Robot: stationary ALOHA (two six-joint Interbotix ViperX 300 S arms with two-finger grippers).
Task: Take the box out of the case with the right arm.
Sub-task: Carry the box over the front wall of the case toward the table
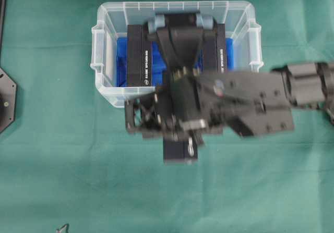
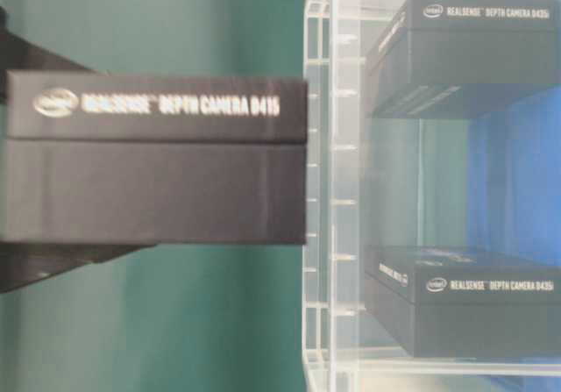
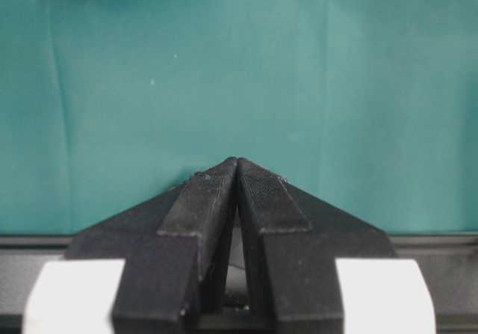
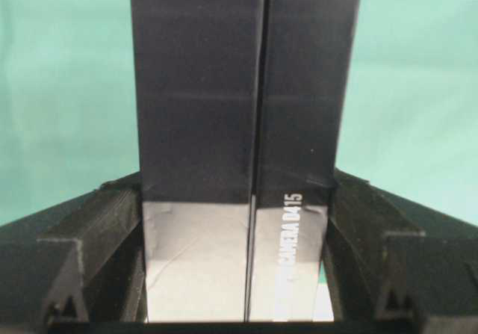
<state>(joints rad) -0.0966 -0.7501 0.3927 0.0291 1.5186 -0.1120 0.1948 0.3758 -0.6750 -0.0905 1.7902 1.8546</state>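
The box (image 4: 239,80) is black, with white "CAMERA D415" lettering. My right gripper (image 4: 235,181) is shut on it, one finger on each long side. The table-level view shows the box (image 2: 158,155) hanging in the air outside the case (image 2: 320,190), just beside its clear wall. From overhead, the black right arm (image 1: 245,97) reaches in from the right. The right gripper (image 1: 177,131) sits in front of the case (image 1: 104,92), with the box's end (image 1: 180,150) showing below it. My left gripper (image 3: 237,161) is shut and empty over bare green cloth.
Two more black boxes (image 1: 141,56) (image 1: 222,50) lie in the case on its blue lining (image 1: 121,61). They also show through the clear wall in the table-level view (image 2: 465,54) (image 2: 465,304). Green cloth (image 1: 62,165) covers the table. A black base (image 1: 6,100) sits at the left edge.
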